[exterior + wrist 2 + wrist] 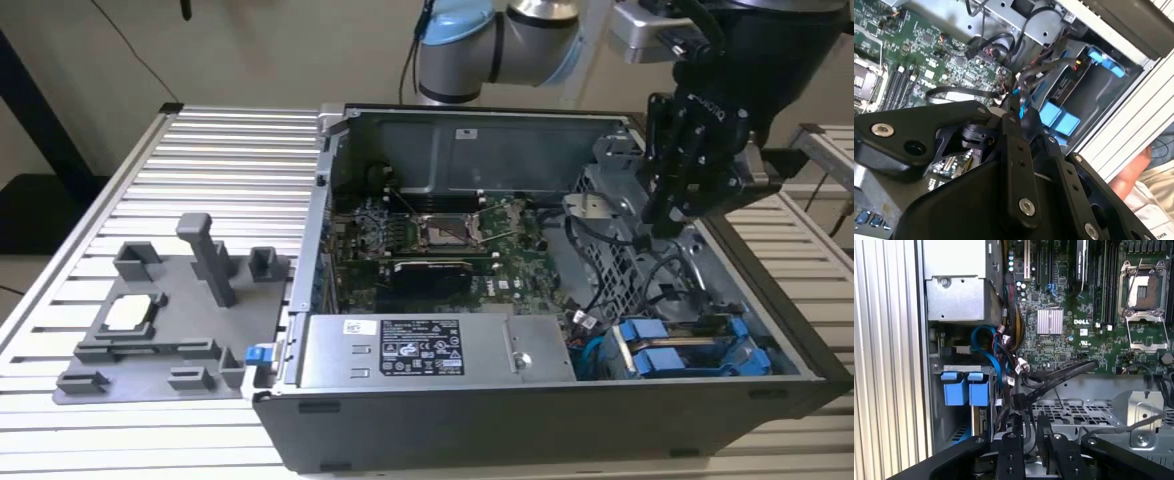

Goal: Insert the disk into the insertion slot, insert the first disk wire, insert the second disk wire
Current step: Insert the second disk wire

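Black disk wire (1018,401): limp, light, plug end stiff but fragile, so hold by plug. Gripper (1030,424) fingers closing on it, right of mobo (441,235).

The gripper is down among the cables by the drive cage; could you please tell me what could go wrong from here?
1. The gripper sits among loose black cables; moving could snag or tug one.
2. The blue cable loops close to the blue carrier tabs and might catch.
3. The motherboard lies close beside, so a sideways slip might strike it.
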